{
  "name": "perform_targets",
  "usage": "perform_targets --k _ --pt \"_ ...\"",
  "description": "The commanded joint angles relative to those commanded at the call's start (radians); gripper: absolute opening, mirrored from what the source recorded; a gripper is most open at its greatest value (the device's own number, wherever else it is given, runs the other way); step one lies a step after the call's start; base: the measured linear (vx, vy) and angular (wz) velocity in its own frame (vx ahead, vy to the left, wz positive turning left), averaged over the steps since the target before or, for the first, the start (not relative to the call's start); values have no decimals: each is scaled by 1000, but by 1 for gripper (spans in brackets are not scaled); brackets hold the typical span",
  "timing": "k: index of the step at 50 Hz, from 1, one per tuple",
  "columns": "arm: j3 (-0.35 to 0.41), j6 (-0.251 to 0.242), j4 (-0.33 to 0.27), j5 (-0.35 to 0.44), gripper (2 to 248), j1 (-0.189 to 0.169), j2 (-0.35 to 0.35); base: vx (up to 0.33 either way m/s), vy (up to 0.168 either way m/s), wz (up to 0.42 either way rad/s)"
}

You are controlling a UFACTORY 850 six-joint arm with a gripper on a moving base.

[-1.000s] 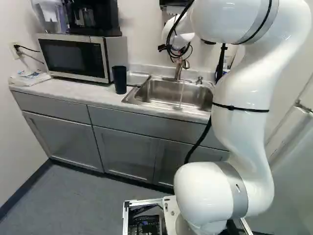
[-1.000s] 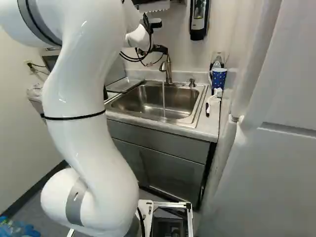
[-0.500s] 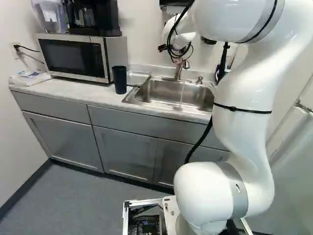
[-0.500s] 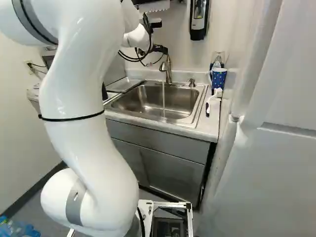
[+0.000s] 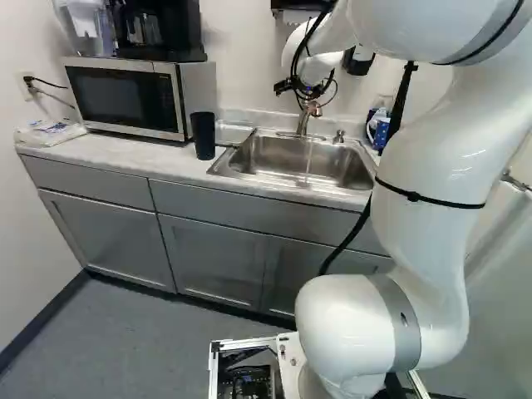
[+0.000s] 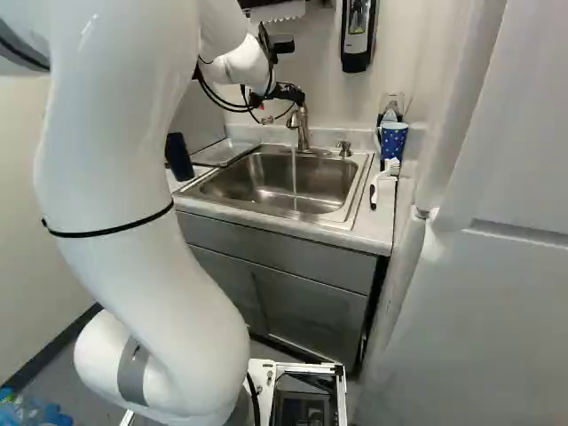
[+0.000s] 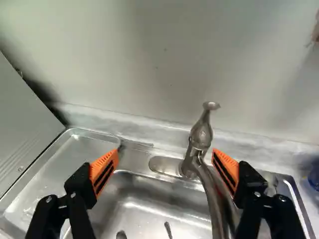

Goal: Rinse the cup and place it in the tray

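The black gripper (image 6: 287, 92) hangs at the top of the faucet (image 6: 302, 129), in the right base view. In the wrist view the gripper (image 7: 165, 168) is open, its orange pads far apart. The faucet rises between them, close to one pad; whether they touch I cannot tell. A dark cup (image 5: 203, 135) stands upright on the counter left of the sink (image 5: 299, 158). Water (image 6: 295, 169) runs from the faucet into the basin. A shallow metal tray (image 7: 75, 154) lies beside the basin, on the microwave side.
A microwave (image 5: 125, 96) with a coffee maker on top stands on the counter (image 5: 116, 154). Right of the sink are a blue dotted mug (image 6: 392, 142) and a white brush (image 6: 383, 182). A soap dispenser (image 6: 357, 35) hangs on the wall behind.
My arm's upper part has swung to the right in the left base view and to the left in the right one. The gripper has shifted slightly toward the faucet. The base has not moved.
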Motion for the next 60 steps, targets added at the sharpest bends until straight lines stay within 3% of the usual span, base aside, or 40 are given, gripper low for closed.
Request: perform_targets --k 60 --pt "286 0 0 -317 247 -101 279 0 0 0"
